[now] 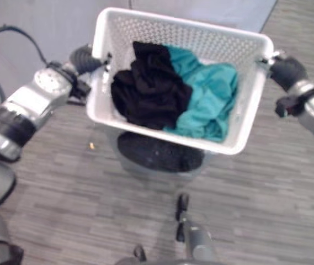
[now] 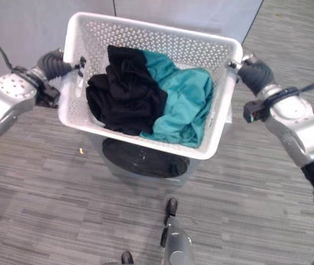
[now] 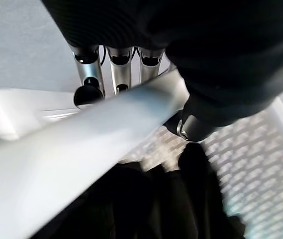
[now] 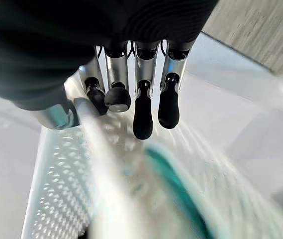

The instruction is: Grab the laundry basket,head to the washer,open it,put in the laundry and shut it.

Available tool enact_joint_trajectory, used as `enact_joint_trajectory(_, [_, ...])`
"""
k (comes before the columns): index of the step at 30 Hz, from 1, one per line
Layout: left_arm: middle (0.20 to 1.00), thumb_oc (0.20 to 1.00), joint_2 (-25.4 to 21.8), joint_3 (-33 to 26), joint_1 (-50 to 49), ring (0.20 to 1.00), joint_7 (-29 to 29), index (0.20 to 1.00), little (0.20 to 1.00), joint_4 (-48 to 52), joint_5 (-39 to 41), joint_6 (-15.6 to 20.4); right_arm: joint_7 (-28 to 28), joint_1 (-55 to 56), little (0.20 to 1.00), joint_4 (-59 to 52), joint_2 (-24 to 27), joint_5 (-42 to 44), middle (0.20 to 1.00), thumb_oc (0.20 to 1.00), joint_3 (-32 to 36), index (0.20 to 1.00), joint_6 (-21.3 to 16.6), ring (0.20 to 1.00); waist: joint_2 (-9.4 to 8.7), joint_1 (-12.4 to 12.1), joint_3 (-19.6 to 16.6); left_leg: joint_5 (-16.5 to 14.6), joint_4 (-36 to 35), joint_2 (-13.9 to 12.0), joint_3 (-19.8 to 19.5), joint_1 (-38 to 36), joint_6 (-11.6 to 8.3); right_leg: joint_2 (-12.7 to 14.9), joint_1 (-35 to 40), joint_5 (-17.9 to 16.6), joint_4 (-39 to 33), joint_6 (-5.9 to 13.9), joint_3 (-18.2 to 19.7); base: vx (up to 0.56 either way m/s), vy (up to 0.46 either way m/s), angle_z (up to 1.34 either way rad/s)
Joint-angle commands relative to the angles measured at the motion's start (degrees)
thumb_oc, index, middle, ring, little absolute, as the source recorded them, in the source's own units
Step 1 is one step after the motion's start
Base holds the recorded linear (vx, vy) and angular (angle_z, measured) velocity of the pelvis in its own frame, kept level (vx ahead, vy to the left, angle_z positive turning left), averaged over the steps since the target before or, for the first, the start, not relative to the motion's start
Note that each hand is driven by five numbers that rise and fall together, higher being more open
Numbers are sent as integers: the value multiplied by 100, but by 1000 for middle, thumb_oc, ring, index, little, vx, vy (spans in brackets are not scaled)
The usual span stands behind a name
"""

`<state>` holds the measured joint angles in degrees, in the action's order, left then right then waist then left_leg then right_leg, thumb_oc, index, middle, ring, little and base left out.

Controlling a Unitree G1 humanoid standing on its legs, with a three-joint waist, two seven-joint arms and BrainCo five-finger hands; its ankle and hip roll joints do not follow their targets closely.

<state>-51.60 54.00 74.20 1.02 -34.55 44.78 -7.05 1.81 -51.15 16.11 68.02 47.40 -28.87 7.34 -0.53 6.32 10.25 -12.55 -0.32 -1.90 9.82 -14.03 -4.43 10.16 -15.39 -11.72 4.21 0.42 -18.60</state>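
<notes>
the left hand [image 2: 56,62] sits at the left short end of the basket [image 1: 145,30], its fingers [image 3: 87,74] curled over the rim with the thumb tucked below it, so the rim is pinched between them. from these fingers the basket runs away toward the robot's right, its long axis spanning straight across to the other hand.

inside the basket, just past the left fingers, lies the black laundry [image 1: 148,88]; beyond it, nearer the right fingers, lies the teal laundry [image 1: 209,96]. both pieces are heaped low in the basket and touch each other in the middle.

under the basket, below and between both sets of fingers, a round dark window in a pale body shows on the floor [image 1: 267,204]; i take it for the washer [image 2: 145,160], seen from above. the basket hangs over it and hides most of it.

the right hand [image 2: 254,72] holds the right short end, its fingers [image 4: 142,112] hooked over the rim, thumb on the other side of it.

neither hand is nearer the washer; both are equally bound to the basket. opening the washer would need a free hand, so the basket likely has to go down first, beside the washer rather than on it.
</notes>
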Motion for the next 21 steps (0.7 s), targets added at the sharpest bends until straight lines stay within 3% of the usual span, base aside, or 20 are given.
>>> enact_joint_trajectory(1, [200,200,671,-180,1003,200,33,200,200,152,181,602,149,-1142,200,-199,-312,23,200,200,-67,200,-483,200,134,-19,-446,366,1449,-671,-23,34,37,-165,566,760,-52,696,92,399,-448,28])
enact_joint_trajectory(3, [200,200,772,-179,1070,200,78,200,200,70,197,545,241,-1371,200,12,-378,-4,200,200,-176,200,-451,200,24,-45,-418,1278,3023,-1068,-69,646,-145,-296,881,953,-123,365,0,274,-480,0])
enact_joint_trajectory(4, [200,200,751,-205,1116,200,115,200,200,26,196,509,282,-1494,200,162,-442,-14,200,200,-236,200,-421,200,-56,-94,-382,1562,3637,-1234,-39,864,-162,-395,1039,1058,-209,208,-64,126,-318,0])
enact_joint_trajectory(7, [200,200,710,-221,1247,200,125,200,200,-46,279,425,302,-1565,200,356,-508,-46,200,200,-356,200,-277,200,-114,-235,-296,1554,4049,-1510,23,1249,-156,-649,1486,1347,-417,112,65,241,-269,-40])
enact_joint_trajectory(10, [200,200,712,-154,1362,200,80,200,200,-76,286,361,239,-1504,200,403,-527,-184,200,200,-416,200,-160,200,-173,-343,-241,1364,3765,-1486,67,1452,-106,-622,1687,1413,-481,151,122,109,-35,-14])
enact_joint_trajectory(11, [200,200,741,-139,1380,200,90,200,200,-98,277,365,220,-1449,200,385,-582,-257,200,200,-456,200,-114,200,-253,-416,-185,1339,3381,-1444,150,1679,-6,-519,1711,1369,-488,161,66,64,36,-20])
enact_joint_trajectory(13, [200,200,742,-30,1402,200,60,200,200,-87,198,332,148,-1292,200,485,-717,-408,200,200,-529,200,-26,200,-289,-657,-43,1405,2517,-1215,-153,2042,-90,-471,1893,1433,-473,212,225,111,54,-25])
enact_joint_trajectory(15, [200,200,758,48,1470,200,-10,200,200,-280,156,271,34,-1148,200,555,-852,-381,200,200,-582,200,59,200,-273,-669,-28,1405,2146,-1112,-281,1904,-131,-522,1991,1436,-498,223,325,102,34,-57])
enact_joint_trajectory(21, [200,200,879,201,1451,200,-133,200,200,-341,13,186,-162,-590,200,117,-1060,-486,200,200,-550,200,162,200,-182,-681,-142,1313,1374,-984,-177,1468,-144,-521,2069,1469,-583,276,295,84,65,-28])
